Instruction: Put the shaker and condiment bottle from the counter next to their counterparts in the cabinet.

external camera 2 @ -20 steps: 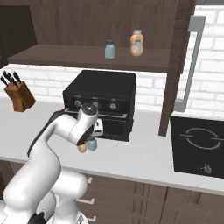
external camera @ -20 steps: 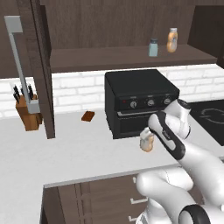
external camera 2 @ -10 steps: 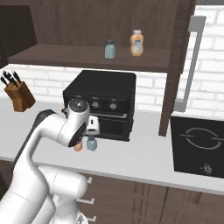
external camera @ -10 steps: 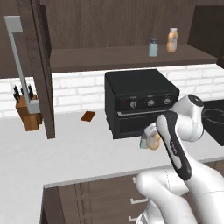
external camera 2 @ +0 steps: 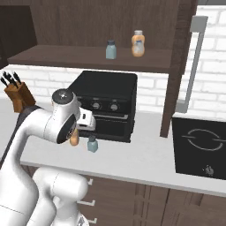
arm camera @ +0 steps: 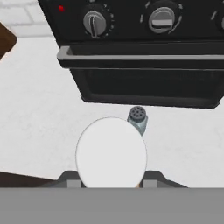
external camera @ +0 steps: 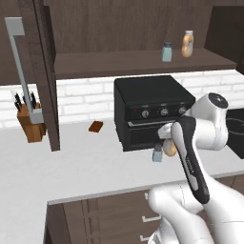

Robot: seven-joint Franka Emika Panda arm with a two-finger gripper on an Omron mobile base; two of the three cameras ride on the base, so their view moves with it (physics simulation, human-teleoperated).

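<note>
Left base view shows two shakers and two amber bottles: one shaker (external camera: 166, 51) and one bottle (external camera: 188, 43) stand side by side on the shelf of the cabinet (external camera: 128, 62), and a second shaker (external camera: 157, 153) stands on the counter (external camera: 81, 167) just in front of the black oven (external camera: 148, 109), close beside the second condiment bottle (external camera: 168, 148). That bottle sits at the gripper (external camera: 167, 143), its amber body showing just below the white hand. From the hand view, the bottle's pale round cap (arm camera: 111, 151) lies between the two dark finger tips, which press in on either side, so the jaws are closed narrowly on it. Whether the bottle's base touches the counter cannot be told. One knife block (external camera: 29, 121) stands at the far left.
</note>
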